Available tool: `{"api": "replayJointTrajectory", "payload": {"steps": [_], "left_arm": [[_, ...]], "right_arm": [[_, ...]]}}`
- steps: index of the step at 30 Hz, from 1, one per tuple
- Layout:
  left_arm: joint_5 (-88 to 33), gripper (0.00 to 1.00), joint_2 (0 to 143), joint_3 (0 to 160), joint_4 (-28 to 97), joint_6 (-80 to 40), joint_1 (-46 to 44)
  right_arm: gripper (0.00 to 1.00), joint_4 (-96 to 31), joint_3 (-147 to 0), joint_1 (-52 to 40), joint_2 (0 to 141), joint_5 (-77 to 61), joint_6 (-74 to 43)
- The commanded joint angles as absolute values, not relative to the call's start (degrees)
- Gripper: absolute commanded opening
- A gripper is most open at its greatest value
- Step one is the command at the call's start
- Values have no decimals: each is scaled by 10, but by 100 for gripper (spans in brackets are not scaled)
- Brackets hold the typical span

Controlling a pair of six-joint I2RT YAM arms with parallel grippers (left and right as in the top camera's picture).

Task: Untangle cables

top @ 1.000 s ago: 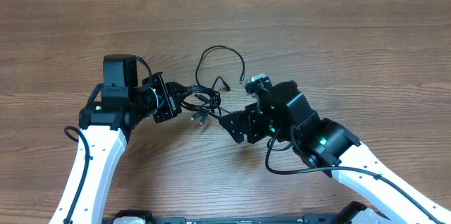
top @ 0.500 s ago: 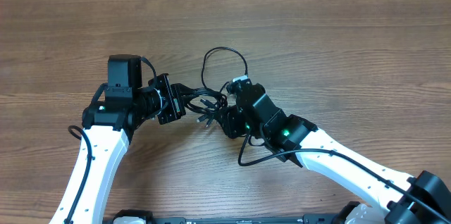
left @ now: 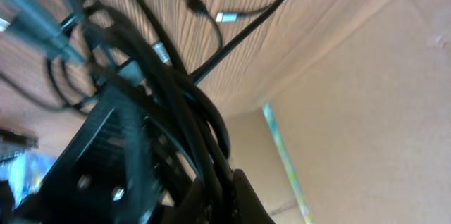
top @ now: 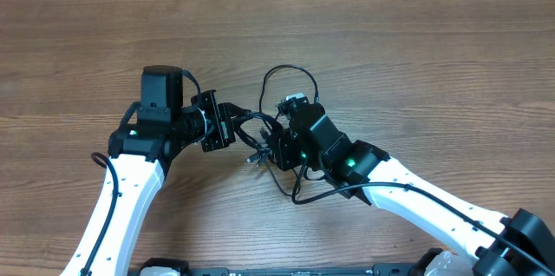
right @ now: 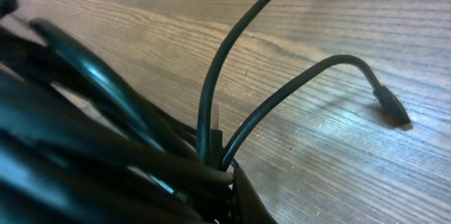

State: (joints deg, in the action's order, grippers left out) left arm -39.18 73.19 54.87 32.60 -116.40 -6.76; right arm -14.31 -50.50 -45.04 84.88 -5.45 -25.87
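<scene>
The cables (top: 251, 130) sit in a knotted black bunch at the middle of the table (top: 416, 42), strung between the two grippers. The left gripper (top: 227, 125) comes in from the left with its jaws together, clamped on the left side of the bunch; in its wrist view several cords run straight down into the fingers (left: 236, 199) and fan out from there across the wood. The right gripper (top: 270, 148) comes in from the right and slightly nearer the table's front edge, its jaws likewise closed on the bunch's right side, so both grippers are touching the tangle, near each other with only a short stretch of cord between them. In the right wrist view two cords rise out of the pinch; one arcs over to a small dark plug (right: 390, 106) lying on the table. Beyond the right gripper, a single loop (top: 289, 68) curves over the wood, and a few plug ends (top: 254, 158) poke out just beside the right gripper.
</scene>
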Motion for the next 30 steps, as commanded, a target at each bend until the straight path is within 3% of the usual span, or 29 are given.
{"api": "replayJointTrajectory", "payload": {"steps": [1, 8, 13, 18, 22, 30], "left_arm": [[-302, 4, 726, 561, 312, -1143, -65], [-180, 4, 735, 561, 335, -1142, -68], [-114, 4, 747, 561, 360, -1142, -68], [-134, 4, 755, 561, 376, -1141, -68], [-199, 4, 756, 561, 377, -1135, -68], [-210, 4, 757, 561, 377, -1135, -70]], "right_arm": [[5, -183, -500, -449, 822, -182, -255], [10, -245, -500, -449, 725, -301, -255], [8, -340, -500, -446, 652, -234, -253], [4, -400, -500, -432, 598, -154, -253], [18, -373, -499, -433, 596, -150, -220], [32, -284, -499, -479, 679, -150, -228]]}}
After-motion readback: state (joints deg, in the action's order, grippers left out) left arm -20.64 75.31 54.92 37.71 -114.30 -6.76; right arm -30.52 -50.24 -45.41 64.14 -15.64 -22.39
